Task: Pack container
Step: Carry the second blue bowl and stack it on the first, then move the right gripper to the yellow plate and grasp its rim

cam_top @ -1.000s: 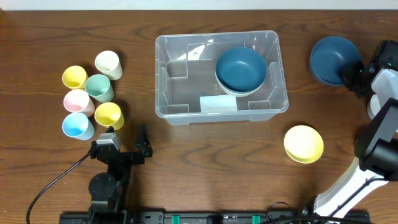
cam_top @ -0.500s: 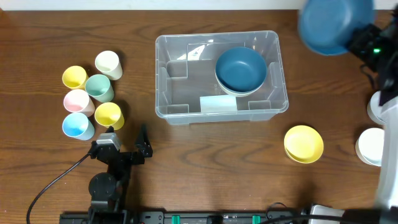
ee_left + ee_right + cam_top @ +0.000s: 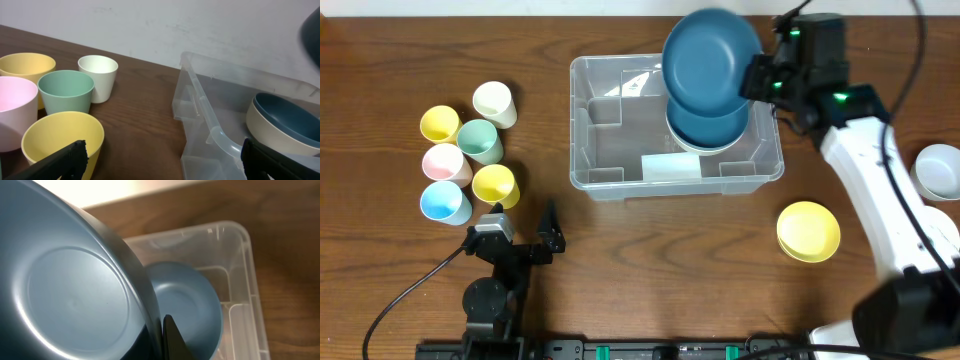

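From overhead, the container (image 3: 610, 150) sat at the far middle of the bench (image 3: 650, 260), and the packing looked begun but far from finished. A stack of nested bowls (image 3: 705, 135) lay in its right half and its left half was bare. The right fingers (image 3: 757, 78) were clamped on the rim of a dark blue bowl (image 3: 710, 55), held tilted above the container's far right part and not yet set down. Left to pack, by my reading, were that bowl, a yellow bowl (image 3: 808, 231) at the near right, two white bowls (image 3: 940, 170) at the right edge, and six cups (image 3: 470, 155) clustered well to the left. The left fingers (image 3: 551, 228) sat just near of the cups, holding nothing. The left wrist view added what the top view could not: the left fingers (image 3: 65, 160) spread wide apart with cups, bench and part of the container between them, and the nested bowls (image 3: 285, 125) seen side-on as a blue bowl seated in a cream one behind the container's clear wall (image 3: 200, 110). Of the carried bowl it gave only a dark blur at the top right corner. The right wrist view showed the dark blue bowl's inside (image 3: 75, 300) filling the left of the frame, one finger (image 3: 172, 340) pinching its rim, and the nested bowls (image 3: 185, 300) inside the container (image 3: 240, 280) just beyond. The cups and loose bowls were out of sight there.
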Controlling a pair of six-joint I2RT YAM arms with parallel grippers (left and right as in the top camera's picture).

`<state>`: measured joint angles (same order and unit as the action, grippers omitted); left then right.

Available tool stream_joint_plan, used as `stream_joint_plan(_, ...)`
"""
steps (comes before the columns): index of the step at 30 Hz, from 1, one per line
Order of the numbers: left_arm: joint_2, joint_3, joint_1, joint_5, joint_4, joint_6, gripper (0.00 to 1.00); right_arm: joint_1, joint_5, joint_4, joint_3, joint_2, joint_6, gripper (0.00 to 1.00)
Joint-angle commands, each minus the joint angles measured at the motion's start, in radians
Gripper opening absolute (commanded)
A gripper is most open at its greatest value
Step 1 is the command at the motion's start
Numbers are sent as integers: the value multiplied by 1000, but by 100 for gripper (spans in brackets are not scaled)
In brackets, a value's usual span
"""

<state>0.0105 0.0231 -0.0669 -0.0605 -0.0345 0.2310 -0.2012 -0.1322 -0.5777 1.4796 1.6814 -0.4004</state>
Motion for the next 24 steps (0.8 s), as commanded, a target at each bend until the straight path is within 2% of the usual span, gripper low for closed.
stream_joint_plan(1, -5, -19, 3, 0, -32, -12, 98, -8, 80, 12, 3, 57, -3, 1)
stream_joint_plan(11, -5, -19, 3, 0, -32, -12, 98, -7, 83, 0, 3, 212, -11, 1)
stream_joint_plan(21, -5, -19, 3, 0, -32, -12, 98, -6, 117, -45, 3, 234, -33, 1)
stream_joint_plan(23, -5, -19, 3, 0, -32, -12, 98, -6, 117, -55, 3, 234, -33, 12)
stream_joint_plan(24, -5, -19, 3, 0, -32, -12, 98, -6, 117, -58, 3, 234, -33, 21)
